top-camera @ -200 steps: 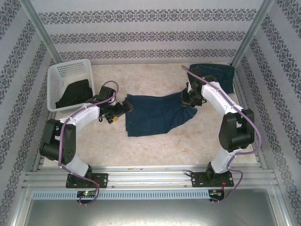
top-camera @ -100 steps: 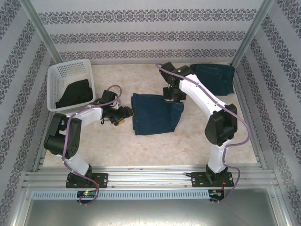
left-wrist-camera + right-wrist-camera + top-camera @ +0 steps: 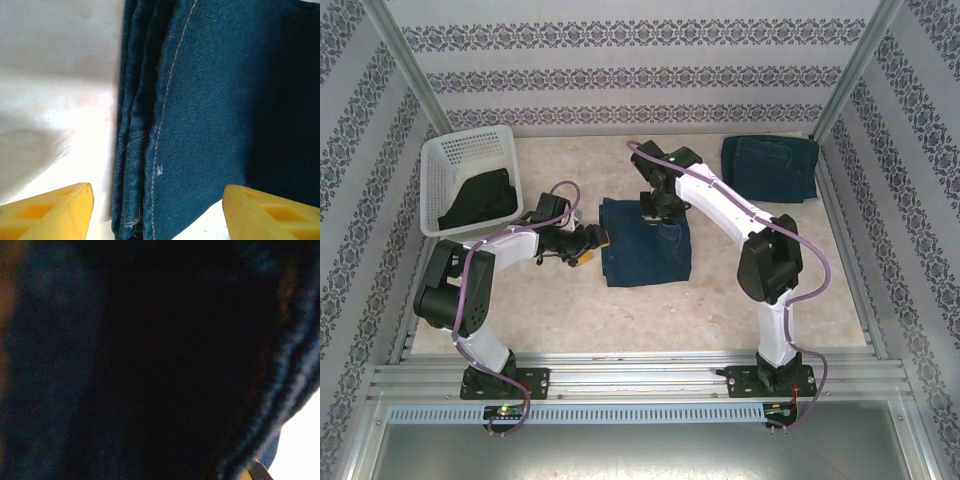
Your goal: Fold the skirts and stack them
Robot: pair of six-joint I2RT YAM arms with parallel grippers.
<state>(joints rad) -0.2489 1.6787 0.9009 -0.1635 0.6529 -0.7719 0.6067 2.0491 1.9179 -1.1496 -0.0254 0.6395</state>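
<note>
2 blue skirts point(image 3: 770, 167), 1 black skirt point(image 3: 478, 198); L fingers point(image 3: 50, 210) spread, R fingers point(image 3: 656, 207) clench mid blue skirt point(image 3: 640, 255).

denim skirt point(image 3: 640, 262): folded, centre | second denim skirt point(image 3: 770, 168): folded, far right | black skirt point(image 3: 478, 198): crumpled, in basket point(image 3: 470, 150)

A white plastic mesh basket point(image 3: 470, 152) sits at the far left corner of the pale, mottled table point(image 3: 650, 320), close beside the left wall. Striped floral wallpaper point(image 3: 640, 70) encloses three sides, and a ribbed metal rail point(image 3: 640, 378) runs along the near edge
</note>
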